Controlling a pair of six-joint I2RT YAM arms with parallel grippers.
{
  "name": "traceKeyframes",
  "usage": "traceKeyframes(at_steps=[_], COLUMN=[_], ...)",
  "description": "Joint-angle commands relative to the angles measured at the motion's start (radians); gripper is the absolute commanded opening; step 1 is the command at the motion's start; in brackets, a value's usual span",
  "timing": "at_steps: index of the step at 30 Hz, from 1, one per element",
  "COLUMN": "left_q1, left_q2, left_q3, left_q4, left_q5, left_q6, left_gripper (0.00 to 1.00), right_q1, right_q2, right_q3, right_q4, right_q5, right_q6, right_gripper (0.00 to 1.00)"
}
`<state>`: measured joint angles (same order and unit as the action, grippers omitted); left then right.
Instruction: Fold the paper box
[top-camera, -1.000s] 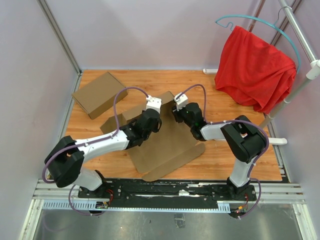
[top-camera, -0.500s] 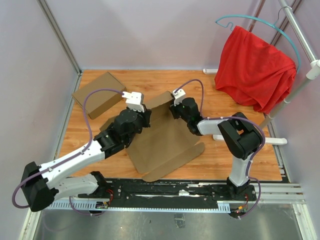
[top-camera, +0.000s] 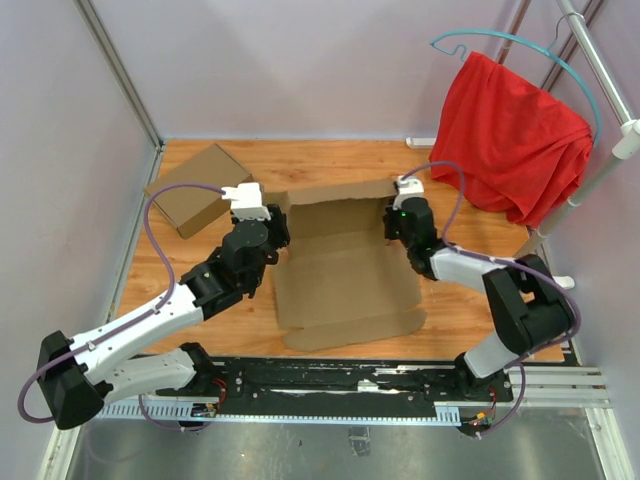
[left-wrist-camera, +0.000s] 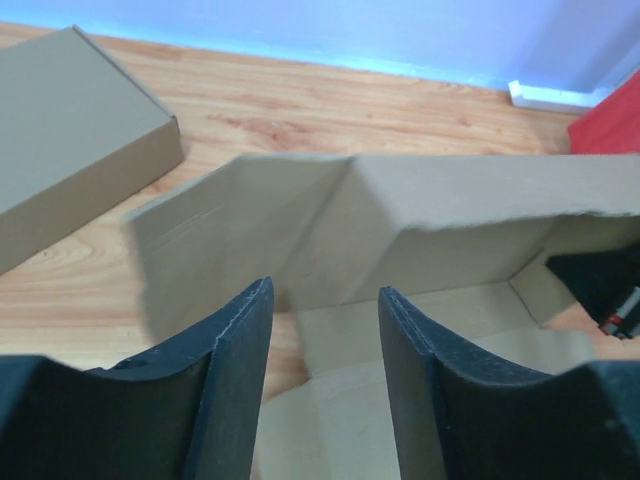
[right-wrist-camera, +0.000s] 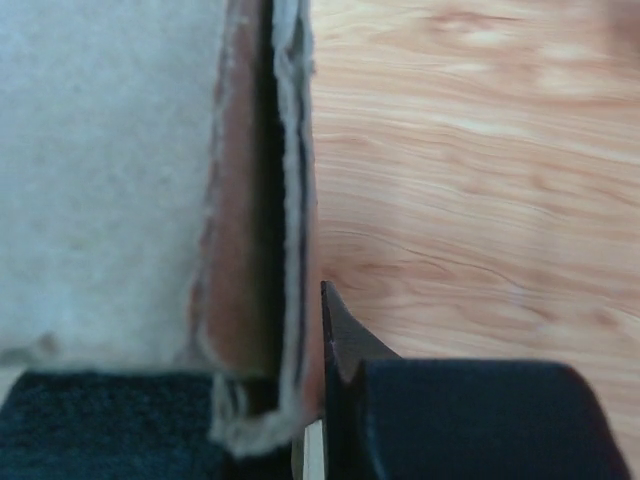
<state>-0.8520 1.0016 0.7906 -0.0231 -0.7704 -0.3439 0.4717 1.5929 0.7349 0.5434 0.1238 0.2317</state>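
Top view: brown die-cut cardboard paper box is lying mid-table on the wooden tabletop, its rear wall standing. The left gripper is hovering at 9 o'clock, the right gripper at 3 o'clock.
Left wrist: fingers are standing parted and released, with the wall at 12 o'clock beyond the tips.
Right wrist: fingers are clenching the box's doubled edge.

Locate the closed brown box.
The closed brown box lies at the far-left corner of the table in the top view, just left of the left gripper.
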Motion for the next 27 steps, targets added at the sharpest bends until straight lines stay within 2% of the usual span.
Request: traceKeyframes(at_steps=[1,4,8,11,16,18,20,22,25,27], left_q1=[0.01,0.01,0.019,0.11,0.536,0.633,0.677,0.699,0.705,0.705], left_q2=[-0.033,-0.024,-0.021,-0.031,0.043,0.125,0.205,0.268,0.305,0.321], left_q3=[0.026,0.064,0.133,0.185,0.267,0.289,0.298,0.263,0.137,0.06], left_q4=[0.117,0.158,0.215,0.247,0.211,0.25,0.307,0.405,0.543,0.577], left_q5=[0.0,0.032,0.043,0.106,0.717,0.97,1.142,1.242,1.268,1.259], left_q6=[0.024,0.056,0.171,0.204,-0.076,-0.15,-0.215,-0.262,-0.298,-0.282], left_gripper=[0.53,0.56,0.56,0.54,0.57,0.59,0.6,0.61,0.61,0.61], right_q1=[-0.128,-0.203,-0.276,-0.338,-0.409,-0.413,-0.413,-0.413,-0.413,-0.413], right_q2=[-0.121,-0.194,-0.276,-0.284,-0.178,-0.126,-0.077,-0.041,-0.001,0.009], right_q3=[-0.064,-0.079,-0.09,-0.103,-0.077,-0.051,-0.012,0.021,0.051,0.06], right_q4=[-0.061,-0.106,-0.164,-0.144,-0.09,-0.075,-0.084,-0.083,-0.065,-0.069], right_q5=[-0.044,-0.12,-0.174,-0.248,-0.415,-0.465,-0.505,-0.544,-0.599,-0.615], right_q6=[0.112,0.11,0.1,0.138,0.225,0.242,0.248,0.252,0.266,0.263], right_gripper=[0.01,0.01,0.01,0.01,0.01,0.01,0.01,0.01,0.01,0.01])
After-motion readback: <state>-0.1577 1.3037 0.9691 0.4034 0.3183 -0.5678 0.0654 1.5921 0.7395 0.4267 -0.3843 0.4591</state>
